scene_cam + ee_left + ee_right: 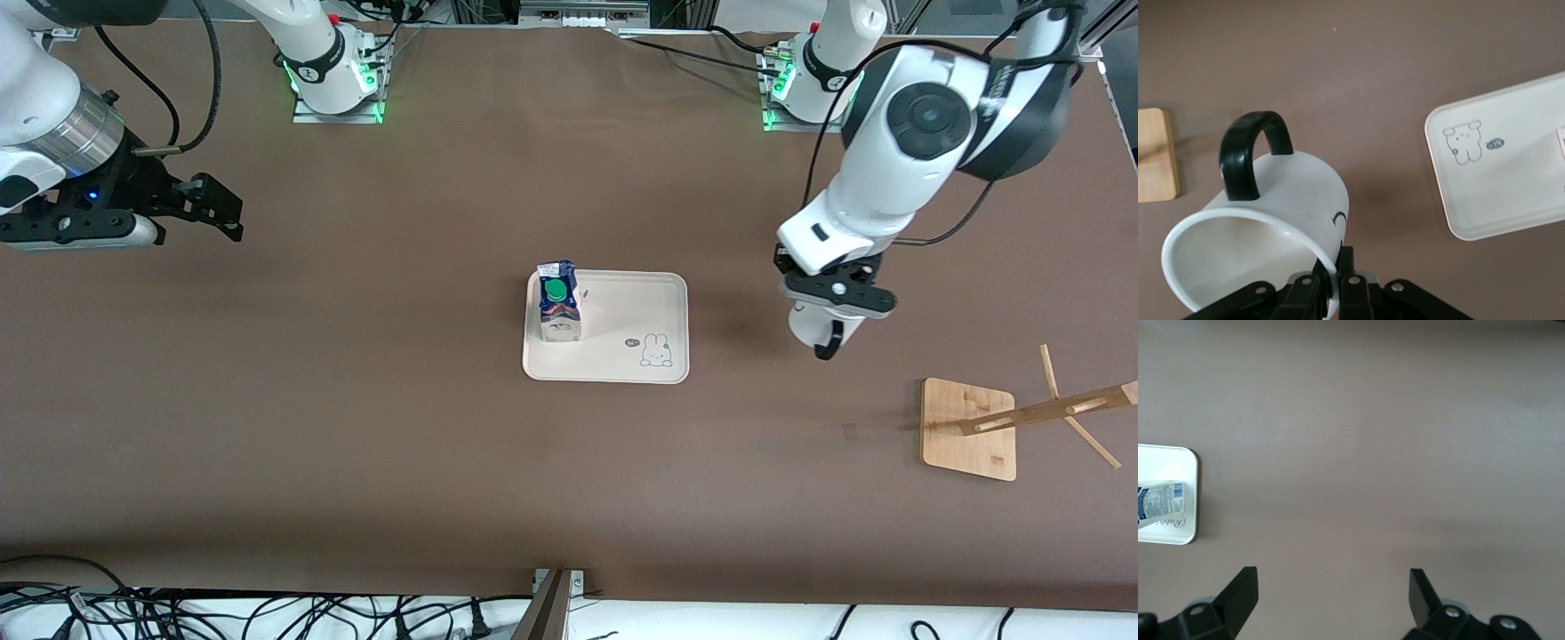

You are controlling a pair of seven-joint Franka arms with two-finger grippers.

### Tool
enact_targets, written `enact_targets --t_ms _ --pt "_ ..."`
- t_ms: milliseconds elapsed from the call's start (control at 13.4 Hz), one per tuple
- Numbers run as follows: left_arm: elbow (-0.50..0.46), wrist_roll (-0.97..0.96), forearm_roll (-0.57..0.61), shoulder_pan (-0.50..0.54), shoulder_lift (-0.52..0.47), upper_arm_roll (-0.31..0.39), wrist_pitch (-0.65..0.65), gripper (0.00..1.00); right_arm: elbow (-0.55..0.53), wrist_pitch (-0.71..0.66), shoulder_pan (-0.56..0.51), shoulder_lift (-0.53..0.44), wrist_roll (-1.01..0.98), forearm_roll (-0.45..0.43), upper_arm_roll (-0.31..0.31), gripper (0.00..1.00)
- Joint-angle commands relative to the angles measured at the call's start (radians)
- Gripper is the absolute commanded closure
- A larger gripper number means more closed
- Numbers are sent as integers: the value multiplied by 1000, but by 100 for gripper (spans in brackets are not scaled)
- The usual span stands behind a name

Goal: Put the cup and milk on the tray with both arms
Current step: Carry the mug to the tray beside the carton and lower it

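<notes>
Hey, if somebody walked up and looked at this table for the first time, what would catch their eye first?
Probably the milk standing on the tray at mid-table. Next, the left gripper holding the cup by its rim in the air, between the tray and the wooden rack. The right gripper waits open at its own end.

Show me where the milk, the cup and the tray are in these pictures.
milk [558, 307]: front view, on the carton's sloped top, just under its green cap.
cup [1295, 200]: left wrist view, on the white side wall, below the black handle.
tray [636, 307]: front view, on the bare floor beside the carton.
</notes>
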Motion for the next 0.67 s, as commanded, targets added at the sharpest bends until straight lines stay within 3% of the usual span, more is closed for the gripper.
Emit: enact_targets --t_ms 0,374,598 --pt "68 -18 10 -44 113 -5 -36 100 22 22 -5 7 3 19 0 0" --pt "181 -195 -91 -116 300 -2 -35 100 21 11 -5 7 -3 17 0 0" --pt "226 -307 -308 -116 392 15 -29 100 21 10 -5 6 -5 17 0 0"
